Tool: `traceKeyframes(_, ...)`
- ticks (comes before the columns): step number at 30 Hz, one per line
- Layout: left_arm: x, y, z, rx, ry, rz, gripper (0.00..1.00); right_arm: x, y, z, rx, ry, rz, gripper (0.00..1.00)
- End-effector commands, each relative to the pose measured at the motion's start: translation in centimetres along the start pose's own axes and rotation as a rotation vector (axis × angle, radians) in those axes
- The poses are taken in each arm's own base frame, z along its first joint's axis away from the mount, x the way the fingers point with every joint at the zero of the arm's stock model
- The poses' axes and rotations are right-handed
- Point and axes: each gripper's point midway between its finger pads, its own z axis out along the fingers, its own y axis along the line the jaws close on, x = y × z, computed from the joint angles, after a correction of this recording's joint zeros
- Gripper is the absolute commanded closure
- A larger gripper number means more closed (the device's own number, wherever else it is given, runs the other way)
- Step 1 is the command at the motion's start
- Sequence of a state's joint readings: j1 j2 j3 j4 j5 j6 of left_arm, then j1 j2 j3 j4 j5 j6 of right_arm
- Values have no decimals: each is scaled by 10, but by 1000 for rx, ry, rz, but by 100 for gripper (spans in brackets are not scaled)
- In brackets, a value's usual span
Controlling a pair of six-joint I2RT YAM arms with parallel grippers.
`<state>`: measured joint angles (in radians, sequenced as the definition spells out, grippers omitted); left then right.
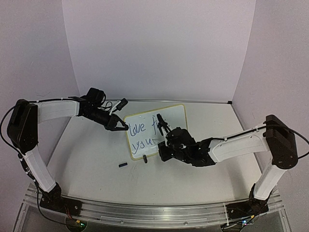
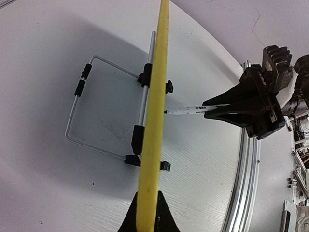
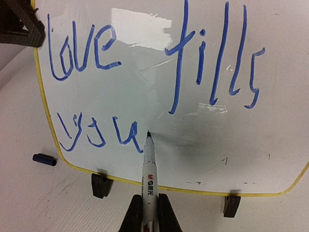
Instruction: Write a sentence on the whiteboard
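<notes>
Writing stands midway: the sentence (image 3: 177, 72) reads "love fills you" on the whiteboard (image 1: 171, 116), propped on the tabletop (image 1: 96, 169). The left tool (image 2: 147, 212) pinches its yellow rim; the right tool (image 3: 148, 208) grips the marker (image 3: 148, 164), tip just beside the "u". Next likely an "r". A cap (image 3: 44, 159) lies near the board's foot, out of the way.

I saw the whiteboard (image 3: 203, 145) as glossy and smooth, throwing glare, with a pale-yellow, plastic-looking rim (image 2: 157, 96). Its stand (image 2: 143, 104) looked like metal wire with black sleeves. The table (image 1: 96, 164) was matt white, faintly scuffed.
</notes>
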<state>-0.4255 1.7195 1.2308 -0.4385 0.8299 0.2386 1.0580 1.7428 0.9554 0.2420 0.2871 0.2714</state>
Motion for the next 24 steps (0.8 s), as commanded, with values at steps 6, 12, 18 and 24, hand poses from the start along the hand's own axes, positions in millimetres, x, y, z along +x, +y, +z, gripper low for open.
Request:
traceKeyframes(6,-4,7,-5,-82,19,60,100,-15,-5,-1,43,-29,-8,100)
traceKeyframes(12,-4,7,-4,-82,22,60,100,-14,-11,-1,75,-30,-1,100)
traceKeyframes(18,-4,6,-4,-84,23,62,100,-13,-11,-2,73,-28,3,100)
traceKeyframes(24,-4,6,-4,-85,25,65,100,-25,-6,-14,25,-62,6,100)
